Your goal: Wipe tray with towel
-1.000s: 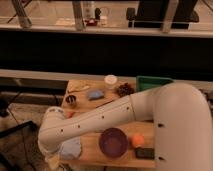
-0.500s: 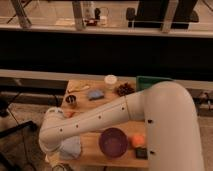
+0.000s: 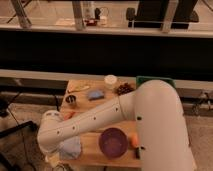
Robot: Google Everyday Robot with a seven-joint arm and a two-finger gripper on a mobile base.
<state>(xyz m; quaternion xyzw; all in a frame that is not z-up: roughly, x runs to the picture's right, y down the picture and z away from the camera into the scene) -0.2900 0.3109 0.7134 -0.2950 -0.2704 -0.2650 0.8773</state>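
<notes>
The whole far edge of the green tray (image 3: pixel 150 79) shows at the table's back right; my white arm (image 3: pixel 100 120) covers much of the remainder. The towel (image 3: pixel 70 148), pale blue-grey and rumpled, lies at the table's near left corner, left of the purple bowl (image 3: pixel 113 142). My arm sweeps from the right across the table to a bend (image 3: pixel 50 135) just left of the towel. The gripper is hidden behind the arm, so I cannot place it against the towel.
On the wooden table (image 3: pixel 92 135) are a blue folded pad (image 3: pixel 96 94), a white cup (image 3: pixel 110 80), a brown clump (image 3: pixel 124 88), a small dark object (image 3: pixel 71 99), a yellow item (image 3: pixel 80 88) and an orange object (image 3: pixel 134 142). A dark wall runs behind.
The thick upper part of my arm has swung a little to the left and covers more of the tray. The towel and the other objects lie where they were.
</notes>
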